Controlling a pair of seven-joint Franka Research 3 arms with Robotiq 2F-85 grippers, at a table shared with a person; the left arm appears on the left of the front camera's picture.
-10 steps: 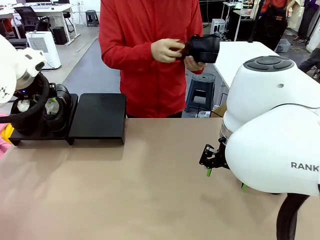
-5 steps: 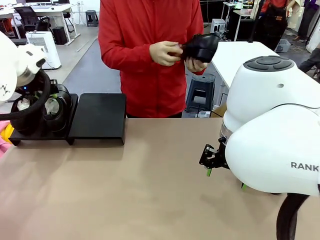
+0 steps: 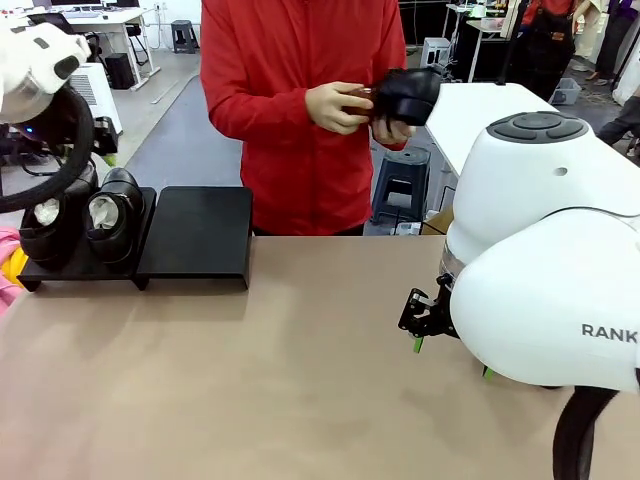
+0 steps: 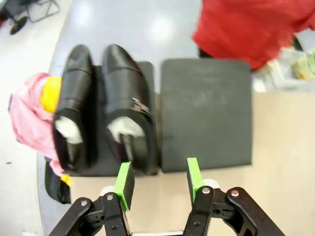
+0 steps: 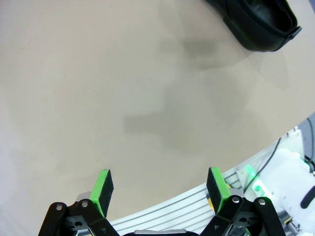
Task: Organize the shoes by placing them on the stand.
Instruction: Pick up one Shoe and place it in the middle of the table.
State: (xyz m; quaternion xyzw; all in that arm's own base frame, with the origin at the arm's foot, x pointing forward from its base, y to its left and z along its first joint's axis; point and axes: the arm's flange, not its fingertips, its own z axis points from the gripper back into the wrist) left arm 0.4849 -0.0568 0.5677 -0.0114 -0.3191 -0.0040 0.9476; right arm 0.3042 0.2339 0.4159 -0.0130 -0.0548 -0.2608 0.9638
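Observation:
Two black glossy shoes [image 4: 74,105] [image 4: 127,103] stuffed with white paper stand side by side on the left section of the black stand [image 4: 206,113]. In the front view they sit at the far left [image 3: 112,215]; the stand's right section [image 3: 200,230] is bare. My left gripper [image 4: 158,181] hovers above the stand's near edge, open and holding nothing. The person in red holds another black shoe [image 3: 405,95] in both hands at chest height. A further shoe [image 5: 256,22] lies on the table beyond my right gripper [image 5: 160,187], which is open and low over the tabletop.
A pink and yellow bundle [image 4: 32,113] lies just left of the stand, off the table edge. The beige tabletop [image 3: 250,380] stretches between the stand and my right arm [image 3: 540,280], whose bulk fills the right side. A blue stool [image 3: 400,185] stands behind the table.
My left arm has risen up and away from the two shoes, which stay on the stand. The person has shifted the held shoe slightly. My right arm is still.

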